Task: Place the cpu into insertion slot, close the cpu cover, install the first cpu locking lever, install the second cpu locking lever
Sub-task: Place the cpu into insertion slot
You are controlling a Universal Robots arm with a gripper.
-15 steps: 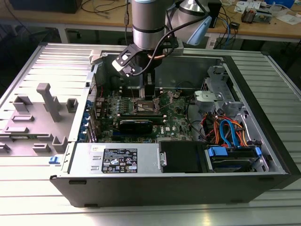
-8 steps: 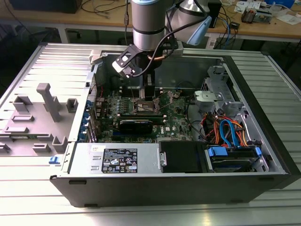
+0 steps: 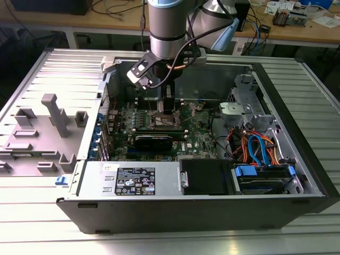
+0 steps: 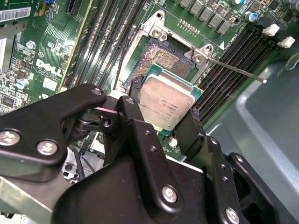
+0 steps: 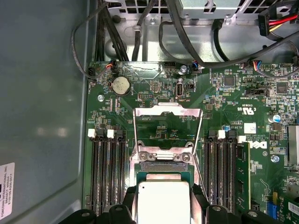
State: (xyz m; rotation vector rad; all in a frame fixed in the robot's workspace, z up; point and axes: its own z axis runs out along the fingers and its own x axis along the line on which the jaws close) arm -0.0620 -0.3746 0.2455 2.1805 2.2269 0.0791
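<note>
- Claw [image 4: 164,112] clamped on cpu [image 4: 168,99] by its edges, just over slot [image 4: 163,53], not yet seated.
- Best lowered level, corners matched to slot, no sideways slide across contacts, let go only once flat.
- Cover [image 5: 168,108] hinged up, out of the path; lever [image 4: 238,71] unlatched, off to one side.
- Printed sticker [image 5: 5,191] on case wall [image 5: 42,93]; maker's marks on board [image 5: 154,88].

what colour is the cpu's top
The cpu is silver-grey on top, green-edged; best in the second wrist view.

The cpu [image 4: 166,102], in the gripper [image 4: 161,111], hangs over the insertion slot [image 4: 163,56] beside the raised cpu cover [image 5: 168,110].
</note>
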